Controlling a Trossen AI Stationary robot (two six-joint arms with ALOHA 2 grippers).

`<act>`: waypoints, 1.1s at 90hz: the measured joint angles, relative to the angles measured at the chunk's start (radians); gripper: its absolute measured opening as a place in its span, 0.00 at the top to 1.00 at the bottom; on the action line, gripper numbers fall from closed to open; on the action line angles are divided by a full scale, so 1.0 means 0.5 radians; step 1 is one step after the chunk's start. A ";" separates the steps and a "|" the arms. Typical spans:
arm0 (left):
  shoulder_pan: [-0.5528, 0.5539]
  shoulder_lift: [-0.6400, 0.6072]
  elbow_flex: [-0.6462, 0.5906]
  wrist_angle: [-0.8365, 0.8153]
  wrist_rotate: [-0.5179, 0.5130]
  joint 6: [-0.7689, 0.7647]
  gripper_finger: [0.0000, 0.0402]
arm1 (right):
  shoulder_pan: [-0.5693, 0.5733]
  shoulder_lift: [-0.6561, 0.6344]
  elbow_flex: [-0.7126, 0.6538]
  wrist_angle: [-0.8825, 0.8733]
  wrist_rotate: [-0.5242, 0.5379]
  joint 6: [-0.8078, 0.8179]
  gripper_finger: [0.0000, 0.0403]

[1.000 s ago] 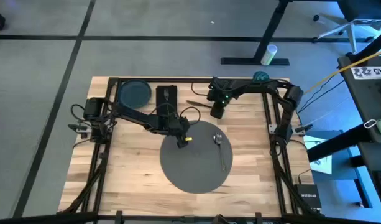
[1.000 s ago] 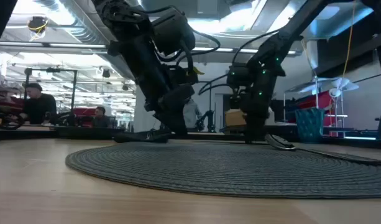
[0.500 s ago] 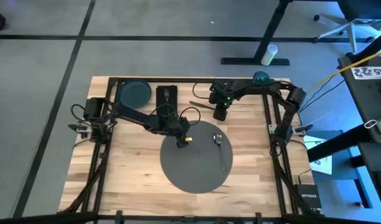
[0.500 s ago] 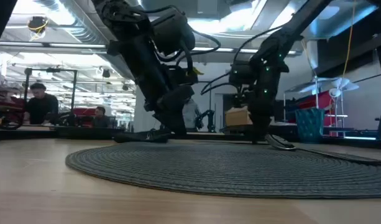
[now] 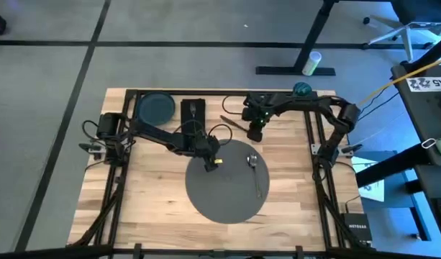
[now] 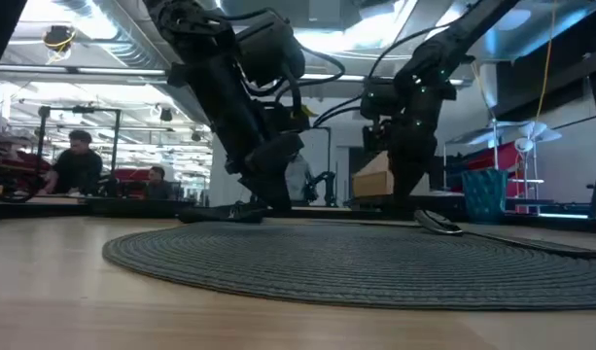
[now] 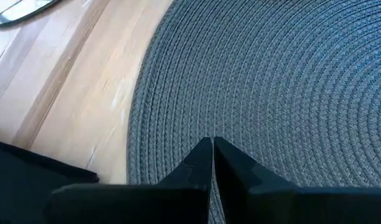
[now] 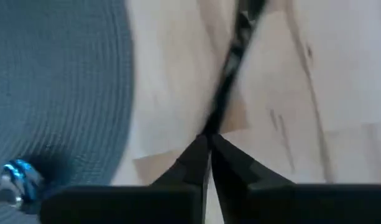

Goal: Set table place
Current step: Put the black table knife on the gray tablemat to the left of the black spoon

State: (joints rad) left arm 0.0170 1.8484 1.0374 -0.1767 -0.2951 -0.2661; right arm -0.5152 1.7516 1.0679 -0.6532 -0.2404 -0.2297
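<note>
Overhead, table-level, two wrist views; shared placemat (image 5: 226, 181)

The rectangular pale butcher-block wooden worktop (image 5: 148, 187) shows light plank stripes inside thin black frame rails. The large round dark-grey woven placemat (image 5: 227, 188) carries concentric braided rings. A small round plate (image 5: 155, 108) is dark blue-grey, the rectangular napkin (image 5: 192, 110) black, the spoon (image 5: 254, 162) shiny silver.

wooden table (image 5: 148, 194), placemat (image 5: 227, 183), plate (image 5: 155, 108), napkin (image 5: 192, 110)
</note>
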 joint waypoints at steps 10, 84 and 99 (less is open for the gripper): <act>0.000 0.000 0.000 0.001 0.000 0.000 1.00 | 0.044 0.000 0.000 -0.018 0.044 0.034 0.85; 0.000 0.000 -0.002 0.001 0.000 -0.016 1.00 | 0.044 -0.020 -0.433 0.480 0.143 0.243 0.66; 0.000 0.000 -0.002 0.003 0.000 -0.028 1.00 | 0.028 -0.028 -0.541 0.638 0.118 0.269 0.85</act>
State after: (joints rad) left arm 0.0170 1.8484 1.0367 -0.1752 -0.2951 -0.2802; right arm -0.5014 1.7375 0.7975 -0.3343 -0.1813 -0.0951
